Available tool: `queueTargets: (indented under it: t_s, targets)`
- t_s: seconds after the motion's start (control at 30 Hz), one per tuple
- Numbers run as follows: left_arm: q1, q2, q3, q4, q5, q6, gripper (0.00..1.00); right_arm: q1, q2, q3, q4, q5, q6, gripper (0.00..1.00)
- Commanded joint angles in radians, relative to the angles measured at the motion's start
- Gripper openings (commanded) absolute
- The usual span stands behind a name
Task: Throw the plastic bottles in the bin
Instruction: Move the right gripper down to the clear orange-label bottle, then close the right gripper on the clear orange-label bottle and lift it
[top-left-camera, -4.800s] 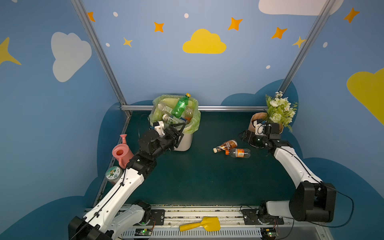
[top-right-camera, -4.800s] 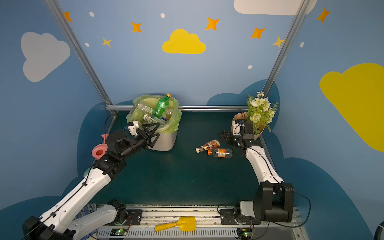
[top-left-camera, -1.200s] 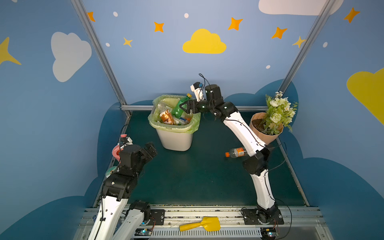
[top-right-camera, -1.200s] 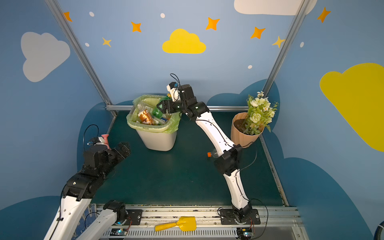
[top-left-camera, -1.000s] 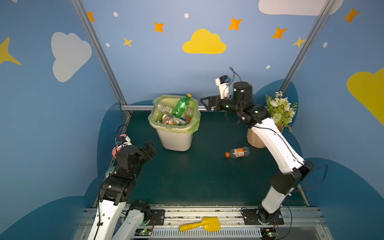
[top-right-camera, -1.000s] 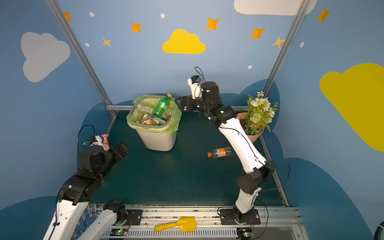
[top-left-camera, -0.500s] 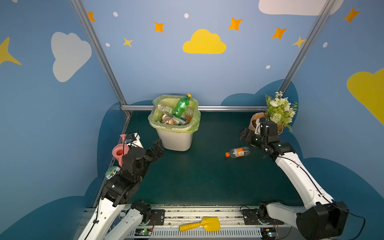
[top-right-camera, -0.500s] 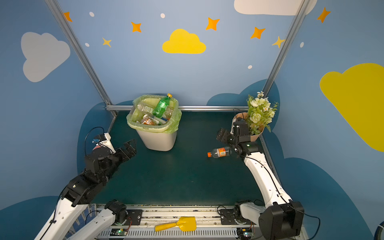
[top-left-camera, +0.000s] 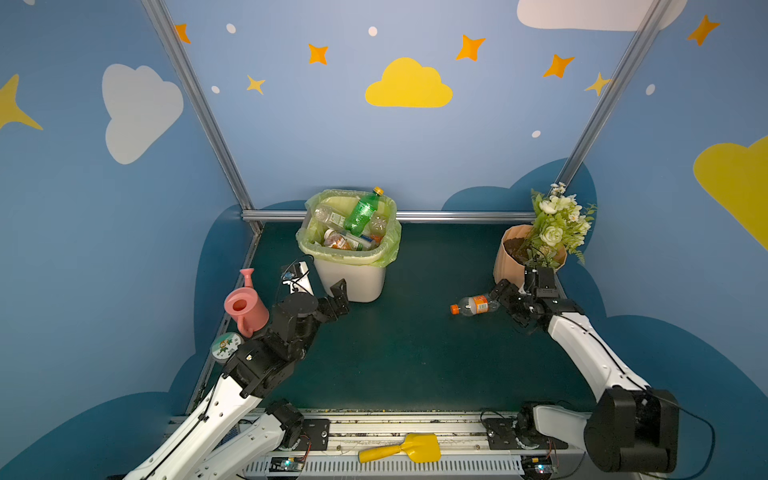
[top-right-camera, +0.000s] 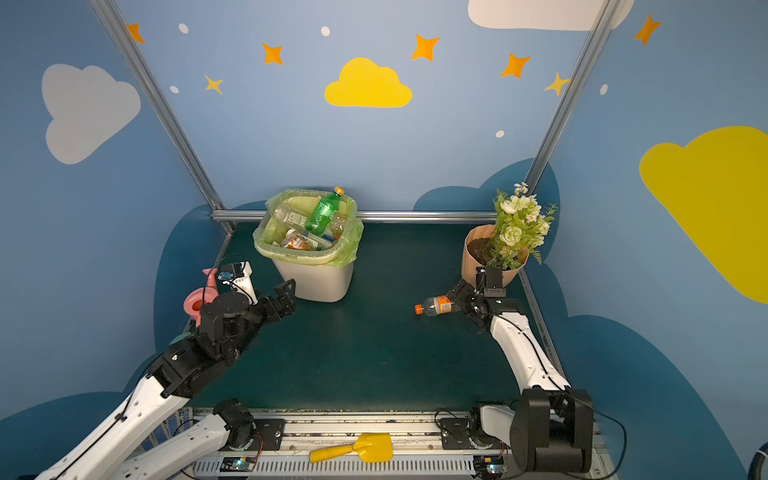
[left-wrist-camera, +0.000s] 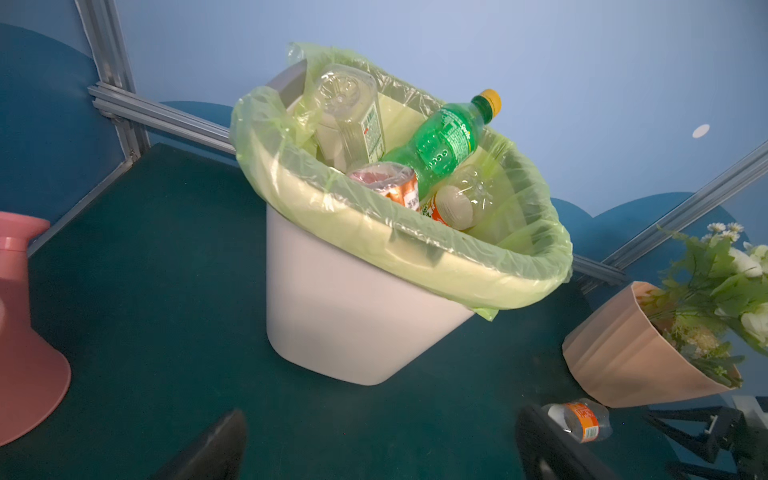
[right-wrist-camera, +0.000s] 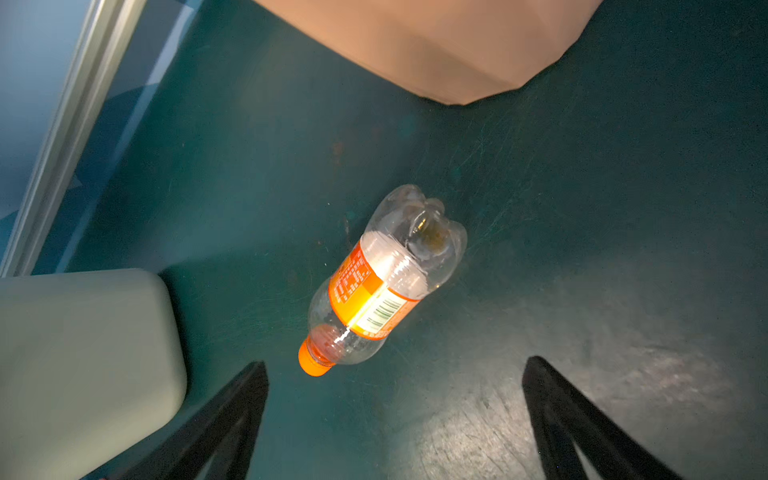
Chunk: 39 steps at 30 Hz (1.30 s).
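Clear plastic, orange at cap and label: the orange-capped bottle (top-left-camera: 473, 305) is the only one we see outside the bin (top-left-camera: 349, 282). It lies on its side on the dark green mat (top-left-camera: 395, 353), near the foot of the ribbed tan flowerpot (top-left-camera: 505, 262) and well apart from the bin.

In both top views the right gripper (top-left-camera: 505, 305) sits at the bottle's base end, with the cap pointing toward the middle of the mat. From there we cannot tell whether anything touches. The right wrist view settles it. The two black fingers (right-wrist-camera: 232, 415) stand wide apart, and the bottle lies free on the mat beyond them, touching neither. The pot's wall is close behind it.

The white bin, lined with a yellow-green bag, stands at the back of the mat. The top views show a green Sprite bottle (top-left-camera: 362, 210) leaning out over its rim among other bottles. Only the left wrist view lets us read that label. It also shows a square clear bottle (left-wrist-camera: 349, 120) standing base-up beside the Sprite bottle, and orange-labelled ones lower down.

The left gripper (top-left-camera: 340, 300) hovers near the bin's front wall, with its jaws apart and nothing between them. A pink watering can (top-left-camera: 245, 307) stands beside that arm. A yellow scoop (top-left-camera: 405, 449) on the front rail shows in the top views alone.
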Motion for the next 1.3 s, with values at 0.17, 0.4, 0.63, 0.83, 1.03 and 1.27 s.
queueTargets:
  t_s: [0.17, 0.4, 0.63, 0.83, 1.03, 1.27]
  targets:
    - [-0.027, 0.002, -0.026, 0.038, -0.062, 0.027, 1.0, 0.012, 0.143, 0.021, 0.076, -0.077, 0.02, 0.94]
    - [-0.028, -0.017, -0.032, 0.014, -0.079, 0.029, 1.0, 0.049, 0.264, 0.059, 0.107, -0.065, 0.032, 0.94]
    - [-0.028, -0.043, -0.041, -0.007, -0.087, 0.028, 1.0, 0.086, 0.386, 0.105, 0.114, -0.045, 0.028, 0.92]
    - [-0.027, -0.08, -0.055, -0.024, -0.107, 0.024, 1.0, 0.092, 0.437, 0.117, 0.123, -0.04, 0.003, 0.8]
    - [-0.028, -0.084, -0.05, -0.045, -0.122, 0.023, 1.0, 0.094, 0.473, 0.135, 0.144, -0.089, -0.034, 0.54]
    - [-0.023, -0.118, -0.069, -0.054, -0.173, -0.013, 1.0, 0.123, 0.314, 0.136, 0.18, -0.106, -0.121, 0.5]
